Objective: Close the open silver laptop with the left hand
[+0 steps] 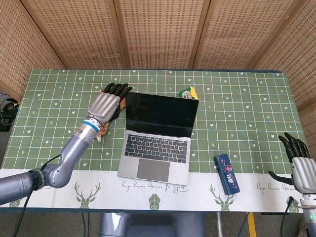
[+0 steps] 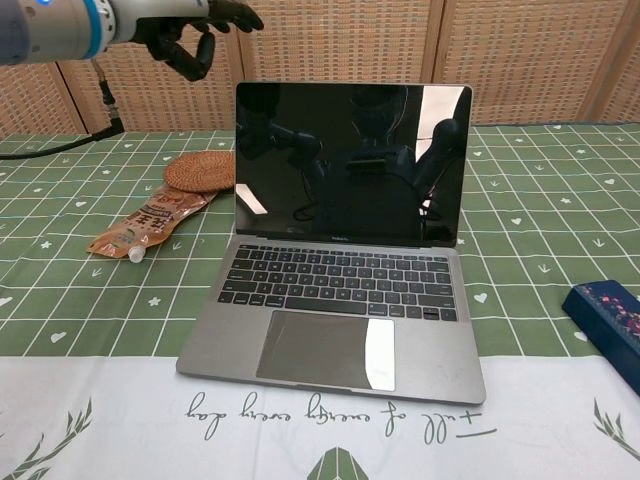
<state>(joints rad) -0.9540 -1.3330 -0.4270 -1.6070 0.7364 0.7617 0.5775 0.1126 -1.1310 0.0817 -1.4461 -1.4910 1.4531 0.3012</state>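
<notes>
At the centre of the green checked surface [image 1: 237, 98] stands the silver laptop [image 1: 157, 143], lid raised near upright, dark screen facing the robot, keyboard and trackpad exposed. The lid is not yet lowered; closing has not begun.

Left robot hand [image 1: 104, 105]: raised above the surface just beside the upper left corner of the lid, fingers extended and apart, holding nothing. In the chest view the same robot hand [image 2: 190, 30] shows at the upper left, above and to the left of the screen edge, fingers loosely curved and not in contact with the lid. This position is judged to be an approach from behind and beside the screen, so that the fingers can reach over the top edge and press the lid forward and down.

Right robot hand [image 1: 300, 165]: raised above the near right edge of the surface, fingers spread, empty, well apart from the laptop. It is judged to be parked, since the task assigns the work to the left side.

Other items:
- Woven coaster [image 2: 200, 171] and snack pouch [image 2: 147, 224], left of the laptop, partly under the left arm in the head view.
- Small yellow-green packet [image 1: 188, 93] behind the lid.
- Blue case [image 1: 226, 174] to the right of the laptop.

None of these lies on the keyboard, so nothing appears to obstruct the lid.
</notes>
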